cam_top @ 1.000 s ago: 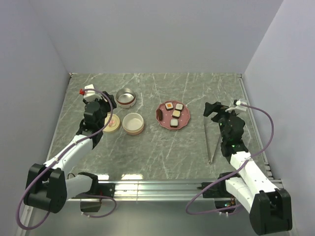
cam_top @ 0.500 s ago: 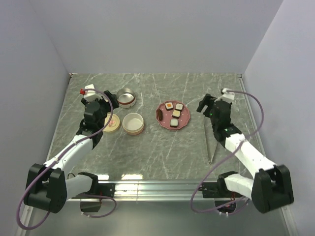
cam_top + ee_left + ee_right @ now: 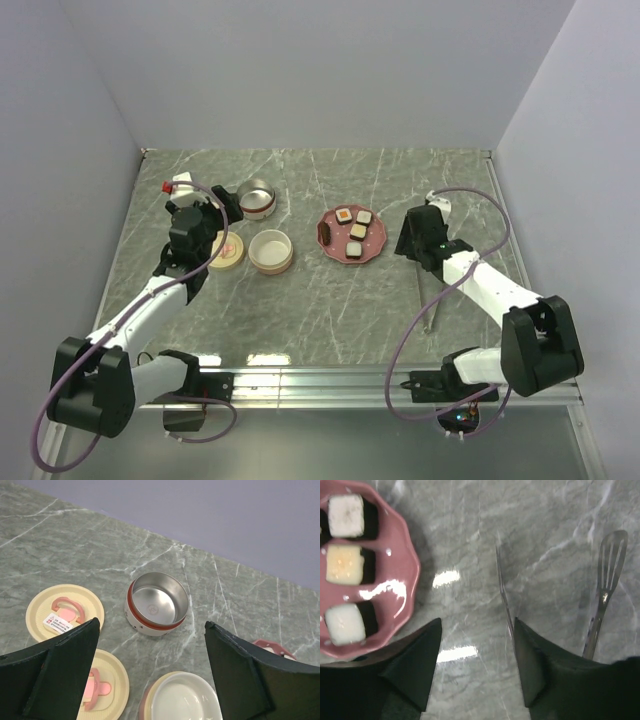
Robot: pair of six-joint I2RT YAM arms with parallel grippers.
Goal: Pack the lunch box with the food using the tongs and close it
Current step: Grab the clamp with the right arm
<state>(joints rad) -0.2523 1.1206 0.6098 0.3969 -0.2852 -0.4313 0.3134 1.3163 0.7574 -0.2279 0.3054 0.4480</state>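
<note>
Your left arm (image 3: 140, 300) reaches forward over its own side. The left gripper (image 3: 152, 680) is raised, with its jaws spread wide. Your right arm (image 3: 480, 285) stretches low, forward and inward toward the middle. Its wrist is tipped so that the right gripper (image 3: 475, 667) slants downward, fingers (image 3: 415, 672) parted.

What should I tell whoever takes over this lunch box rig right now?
Grippers: the left end effector is open and empty, above the two lids and the steel-lined bowl. The right end effector is open, low over the tongs, not gripping them.
Things: the tongs lie on the table, right of the pink plate. The food is all on that plate. The steel-lined bowl and the pink bowl are empty, lids off.
Done: nothing packed.
Left: grasp the tongs, load the food, close the box.
</note>
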